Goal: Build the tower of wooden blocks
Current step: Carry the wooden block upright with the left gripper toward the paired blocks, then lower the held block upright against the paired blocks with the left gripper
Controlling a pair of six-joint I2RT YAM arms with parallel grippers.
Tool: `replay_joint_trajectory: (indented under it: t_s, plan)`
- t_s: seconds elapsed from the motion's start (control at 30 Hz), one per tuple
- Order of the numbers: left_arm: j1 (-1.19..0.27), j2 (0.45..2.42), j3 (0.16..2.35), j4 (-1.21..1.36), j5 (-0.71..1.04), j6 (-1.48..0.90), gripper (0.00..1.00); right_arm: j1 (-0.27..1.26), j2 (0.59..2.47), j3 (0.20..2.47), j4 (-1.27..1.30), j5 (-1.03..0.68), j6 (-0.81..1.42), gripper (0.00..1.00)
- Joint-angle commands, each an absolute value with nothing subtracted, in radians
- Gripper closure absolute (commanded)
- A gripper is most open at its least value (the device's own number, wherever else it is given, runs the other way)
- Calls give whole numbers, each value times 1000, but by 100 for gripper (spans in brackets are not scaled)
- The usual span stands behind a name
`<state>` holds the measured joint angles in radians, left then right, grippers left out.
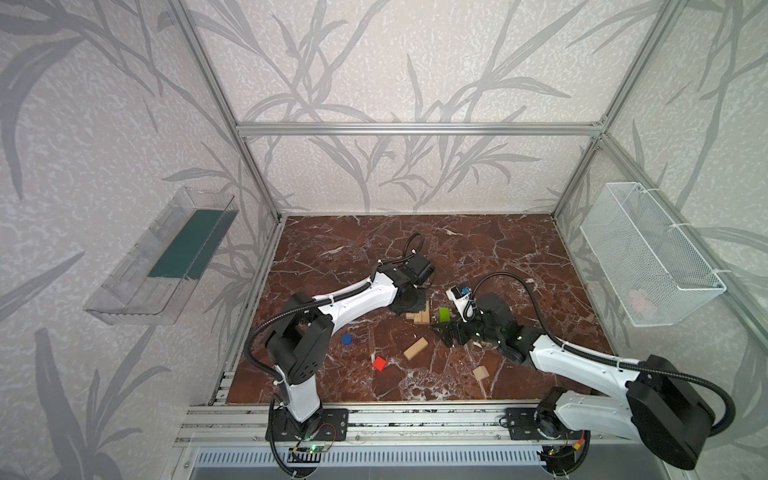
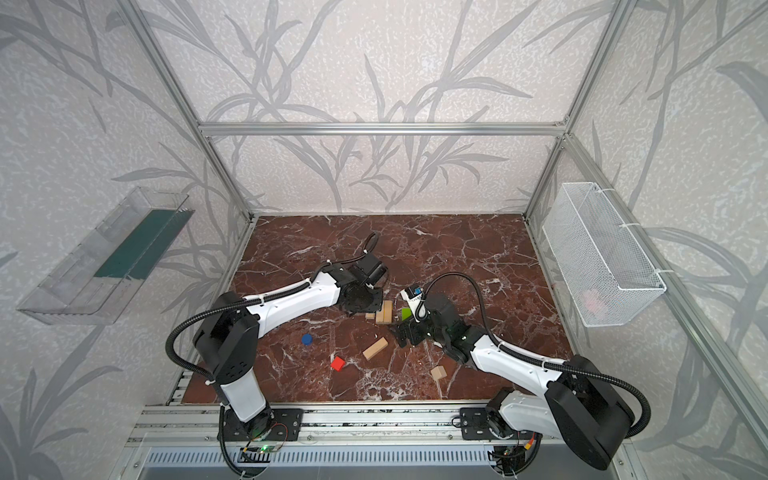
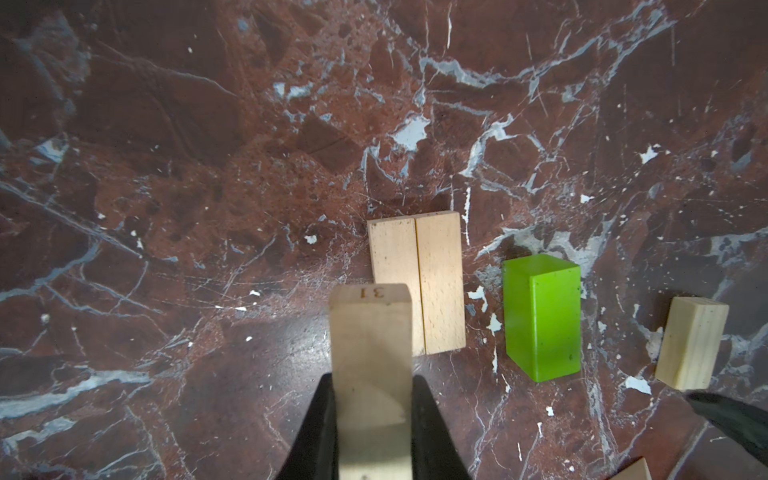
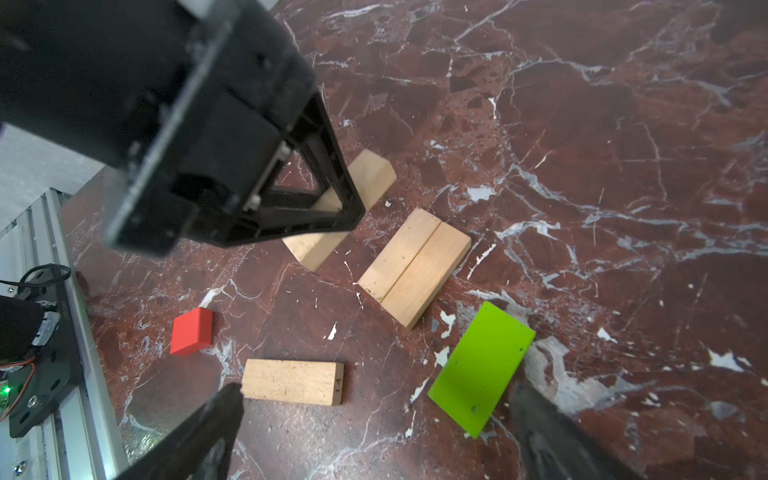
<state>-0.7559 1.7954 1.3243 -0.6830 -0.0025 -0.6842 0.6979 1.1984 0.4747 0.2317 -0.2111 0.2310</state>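
Left hand (image 3: 372, 378) clamped on one pale wood bar (image 3: 370, 332), beside two pale bars (image 3: 440, 282) that lay flat and touched side by side. One green bar (image 3: 540, 316) sat near pair. Right hand (image 4: 378, 395) hung wide open and empty over tabletop (image 1: 478, 249), between green bar and fourth pale bar (image 4: 291, 381). Further out lay one red block (image 4: 192, 331), one blue disc (image 1: 347, 339), one pale wedge (image 1: 481, 372).

Pale bars (image 1: 420, 317) clustered on counter (image 1: 519, 249), lime-green bar (image 1: 444, 314) just beside; blue disc (image 1: 346, 339), red block (image 1: 380, 363), loose bar (image 1: 415, 348) nearer the front.
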Motion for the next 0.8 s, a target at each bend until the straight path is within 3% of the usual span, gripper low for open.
replay_joint_trajectory:
  t_s: [0.0, 0.77]
  plan:
    - [-768, 1817, 1349, -698, -57, -735, 92, 693, 1165, 451, 280, -216, 215, 1]
    - [-784, 1933, 1397, -619, -28, -772, 92, 693, 1090, 421, 282, -138, 219, 1]
